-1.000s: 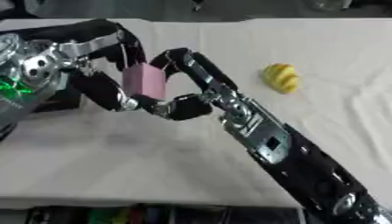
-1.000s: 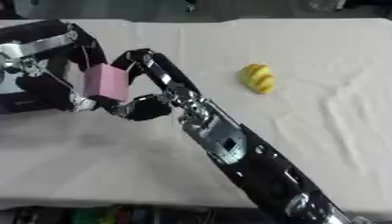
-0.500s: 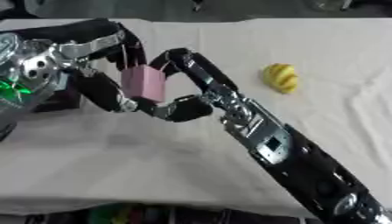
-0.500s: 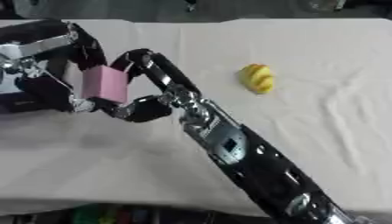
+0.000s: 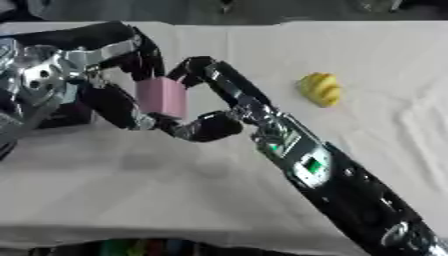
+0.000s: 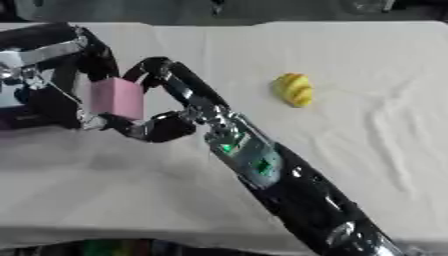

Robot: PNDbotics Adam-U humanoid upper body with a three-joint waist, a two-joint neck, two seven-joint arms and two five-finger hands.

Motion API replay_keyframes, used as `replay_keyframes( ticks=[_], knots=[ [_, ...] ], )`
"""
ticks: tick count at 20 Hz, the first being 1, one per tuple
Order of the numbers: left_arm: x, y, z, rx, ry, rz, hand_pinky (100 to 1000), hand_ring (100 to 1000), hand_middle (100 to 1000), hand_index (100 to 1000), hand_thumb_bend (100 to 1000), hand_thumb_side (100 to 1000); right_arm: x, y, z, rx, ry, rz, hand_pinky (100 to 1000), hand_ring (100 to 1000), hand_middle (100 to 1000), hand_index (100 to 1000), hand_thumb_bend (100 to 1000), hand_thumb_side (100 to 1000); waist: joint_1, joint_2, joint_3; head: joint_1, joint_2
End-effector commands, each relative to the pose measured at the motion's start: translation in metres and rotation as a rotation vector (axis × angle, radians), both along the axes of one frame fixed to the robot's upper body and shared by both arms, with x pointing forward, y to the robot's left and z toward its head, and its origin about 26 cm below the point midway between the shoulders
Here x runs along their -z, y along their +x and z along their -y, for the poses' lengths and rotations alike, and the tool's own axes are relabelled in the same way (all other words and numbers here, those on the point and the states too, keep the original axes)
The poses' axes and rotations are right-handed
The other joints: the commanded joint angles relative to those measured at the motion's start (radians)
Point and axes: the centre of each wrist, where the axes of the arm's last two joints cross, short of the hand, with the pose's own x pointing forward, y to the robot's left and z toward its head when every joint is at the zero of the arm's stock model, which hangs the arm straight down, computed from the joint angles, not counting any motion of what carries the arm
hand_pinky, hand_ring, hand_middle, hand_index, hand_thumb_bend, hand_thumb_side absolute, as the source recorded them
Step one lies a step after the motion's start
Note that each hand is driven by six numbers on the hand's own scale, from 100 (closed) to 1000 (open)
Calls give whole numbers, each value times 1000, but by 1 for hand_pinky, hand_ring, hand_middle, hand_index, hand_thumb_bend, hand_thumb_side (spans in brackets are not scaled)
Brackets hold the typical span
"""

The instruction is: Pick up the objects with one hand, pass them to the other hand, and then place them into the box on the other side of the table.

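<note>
Nearest the camera, the right arm runs up from the lower right corner across the white table (image 5: 131,190) to the right hand (image 5: 210,97), whose fingers arch over the top of a pink block (image 5: 162,96) while the thumb curls in under it, so the block is pinched between them, held up off the cloth at the left of the table. The left hand (image 5: 83,75) meets it from the left, its fingers curled against the block's far side and lower edge. Both hands have hold of the one block, so I judge the pass to be midway: the pick-up is done, while the right hand's release and the drop into the box are left. Farther back to the right, a yellow object (image 6: 294,89) lies untouched on the cloth, its turn yet to come. The left eye view shows more of the left hand's silver palm; the right eye view crops it. No box is clearly visible in either.
</note>
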Motion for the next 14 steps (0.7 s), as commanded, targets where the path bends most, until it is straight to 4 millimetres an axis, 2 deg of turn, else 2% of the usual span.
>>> replay_keyframes(
  ticks=[1, 14],
  knots=[
    [-9, 2, -13, -118, 28, -62, 700, 569, 451, 482, 427, 100, -15, -6, -4, -31, 19, 44, 781, 653, 682, 693, 682, 224, 14, -1, 0, -1, -12],
    [-7, 3, -25, -161, 49, -54, 692, 566, 442, 469, 439, 100, -14, -6, -3, -31, -8, 57, 794, 702, 738, 797, 712, 248, 15, 1, 1, 1, -14]
  ],
)
